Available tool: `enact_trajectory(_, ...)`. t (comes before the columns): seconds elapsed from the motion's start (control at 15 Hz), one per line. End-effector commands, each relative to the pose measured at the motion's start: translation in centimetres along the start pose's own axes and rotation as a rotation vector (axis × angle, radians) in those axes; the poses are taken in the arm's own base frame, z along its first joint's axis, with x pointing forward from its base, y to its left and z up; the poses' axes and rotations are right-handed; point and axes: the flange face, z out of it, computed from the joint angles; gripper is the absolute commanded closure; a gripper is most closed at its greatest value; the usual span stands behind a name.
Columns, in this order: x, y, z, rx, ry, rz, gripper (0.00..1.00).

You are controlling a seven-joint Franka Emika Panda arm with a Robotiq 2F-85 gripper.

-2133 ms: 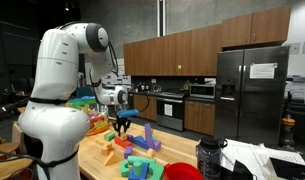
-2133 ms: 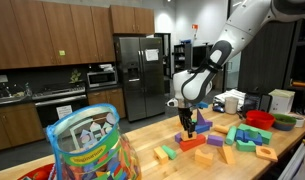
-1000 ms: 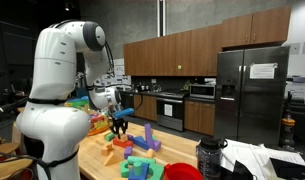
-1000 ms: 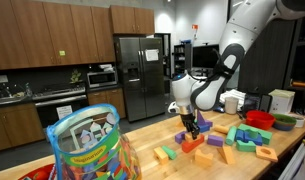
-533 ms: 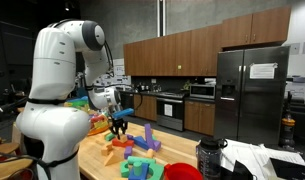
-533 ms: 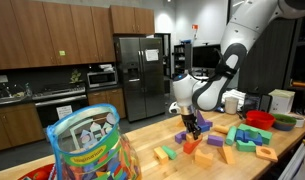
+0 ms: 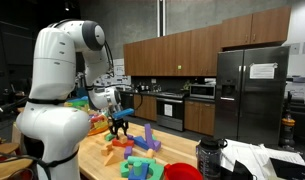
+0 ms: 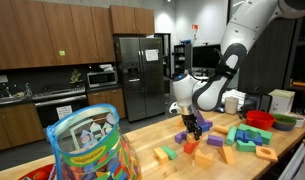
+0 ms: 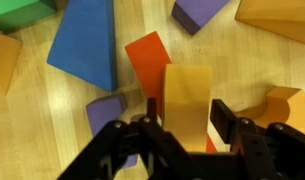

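Yellow-tan and matte, the tall block [image 9: 187,100] stands upright on a red slab on the pale wooden table [image 9: 252,70]; the gripper [image 9: 182,128] is opening around it, its black fingers [image 9: 147,140] standing clear of the two long sides in the wrist view with gaps showing. Room around the gripper is tight on most sides; the red slab [image 9: 144,62] with a slanted top edge lies right under the block; a blue wedge [image 9: 82,45], smooth and sharp-cornered, lies just beside the slab with only a thin strip of wood between them; a purple piece [image 9: 107,112] lies close against the finger on that same side. On the opposite side an orange arch [image 9: 282,105] with a rounded cut-out lies near the other finger, apart from it; the widest bare wood runs from there up toward a purple block [image 9: 197,12] and an orange block [image 9: 277,18] at the top edge of the view. All the pieces look like plain painted shapes with flat faces; the table's grain is fine and light.

In both exterior views the gripper [image 8: 192,130] [image 7: 118,128] points straight down, low among the scattered blocks near the middle of the table [image 8: 142,150]; the white arm [image 7: 67,70] bends down to it from above. A red bowl [image 8: 259,117] stands well apart toward one end; a clear plastic jar [image 8: 87,145] of coloured pieces stands in the foreground, also well apart.
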Motion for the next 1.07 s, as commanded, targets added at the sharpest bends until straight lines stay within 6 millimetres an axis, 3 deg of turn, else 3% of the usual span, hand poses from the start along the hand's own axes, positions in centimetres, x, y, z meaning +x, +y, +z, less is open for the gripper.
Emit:
enact_trajectory(0.0, -0.01, 0.02, -0.03, 0.001, 0.000, 0.000, 0.35)
enact_trajectory(0.87, -0.02, 0.00, -0.01, 0.001, -0.001, 0.000, 0.34)
enact_trajectory(0.93, -0.02, 0.00, -0.01, 0.001, -0.001, 0.000, 0.09)
enact_trajectory(1.0, -0.07, -0.05, 0.26, 0.006, 0.008, 0.011, 0.08)
